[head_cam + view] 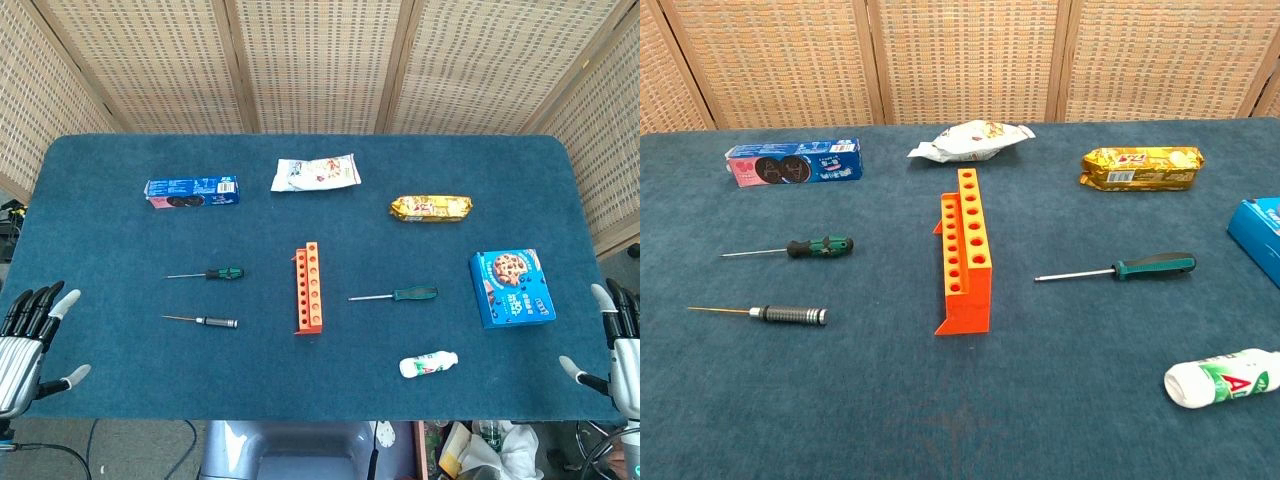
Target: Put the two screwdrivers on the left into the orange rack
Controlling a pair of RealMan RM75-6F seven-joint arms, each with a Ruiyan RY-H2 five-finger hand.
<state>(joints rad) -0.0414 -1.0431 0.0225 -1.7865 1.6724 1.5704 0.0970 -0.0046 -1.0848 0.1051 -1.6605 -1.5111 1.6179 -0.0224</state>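
The orange rack [308,288] [964,260] stands mid-table, its row of holes empty. Left of it lie two screwdrivers. One has a green-and-black handle [213,273] [805,247]; nearer the front is one with a black-and-silver handle [205,321] [775,315]. Both tips point left. My left hand [28,342] hovers at the table's left front edge, fingers spread, holding nothing. At the right front edge my right hand [615,352] is likewise open and empty. Neither hand shows in the chest view.
A third green-handled screwdriver [398,295] [1130,267] lies right of the rack. A white bottle [428,365], a blue cookie box [512,288], a gold snack pack [431,208], a white bag [315,173] and a blue biscuit box [192,191] sit around.
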